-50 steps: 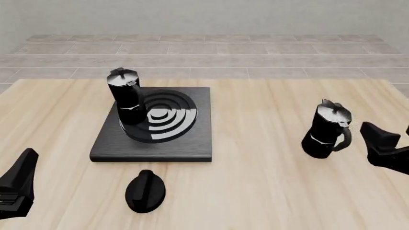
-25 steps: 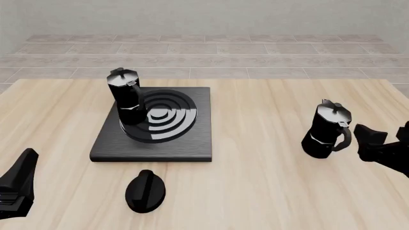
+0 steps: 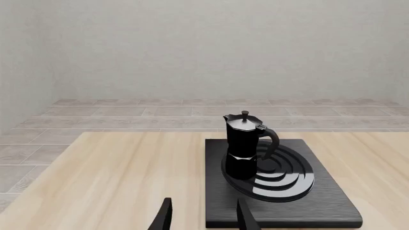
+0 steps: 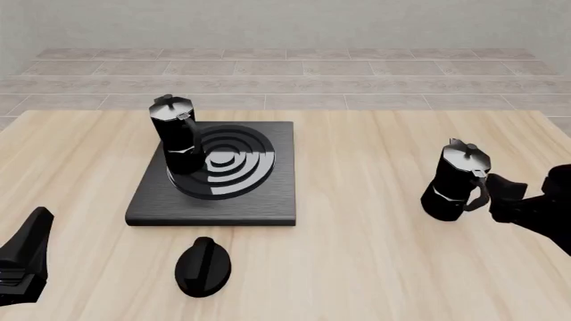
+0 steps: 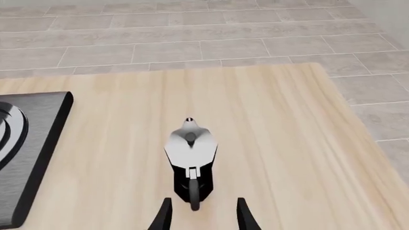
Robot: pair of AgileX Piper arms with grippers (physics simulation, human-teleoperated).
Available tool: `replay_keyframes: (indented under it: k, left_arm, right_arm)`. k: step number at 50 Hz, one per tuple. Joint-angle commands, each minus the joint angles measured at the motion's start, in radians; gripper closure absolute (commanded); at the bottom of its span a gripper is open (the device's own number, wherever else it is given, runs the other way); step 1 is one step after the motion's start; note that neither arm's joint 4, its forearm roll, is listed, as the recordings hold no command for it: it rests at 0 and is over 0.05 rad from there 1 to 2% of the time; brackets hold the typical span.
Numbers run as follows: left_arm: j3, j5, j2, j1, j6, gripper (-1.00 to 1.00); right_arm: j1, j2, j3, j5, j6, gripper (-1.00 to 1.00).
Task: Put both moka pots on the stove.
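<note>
The table [image 4: 375,267] is the widest thing in view, and on it, well off toward the left arm's side of the right gripper [image 4: 496,192], lies the stove [image 4: 267,200], a flat black slab with a ringed burner. One moka pot [image 4: 176,136] is stood upright on that burner's edge, so half the task is judged done; it is seen ahead of the left gripper [image 3: 203,218], whose fingers are parted with nothing between them (that arm is parked low and apart from the stove, presumably to be kept out of the way).

The second moka pot [image 5: 190,155] is stood upright on bare wood, just in front of the right gripper, with its curved handle turned toward the fingers. The right fingers [image 5: 164,215] are spread, one to each side of the handle, and nothing is gripped yet; whether the handle is touched cannot be told. The approach is judged to be lined up on the handle so that the pot can be carried upright.

The small oval knob [image 4: 203,265] is left untouched.
</note>
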Motion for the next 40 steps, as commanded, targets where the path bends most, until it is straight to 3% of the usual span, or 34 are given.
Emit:
replay_keyframes:
  k: [1, 20, 40]
  left_arm:
    - [0.0, 0.0, 0.0, 0.0, 0.0, -1.0]
    - [0.0, 0.0, 0.0, 0.0, 0.0, -1.0]
    - [0.0, 0.0, 0.0, 0.0, 0.0, -1.0]
  right_arm:
    - [0.014, 0.075, 0.002, -0.075, -0.012, -1.0]
    - [0.009, 0.23, 0.007, -0.219, -0.027, -1.0]
    - [0.037, 0.33, 0.008, -0.293, 0.005, -1.0]
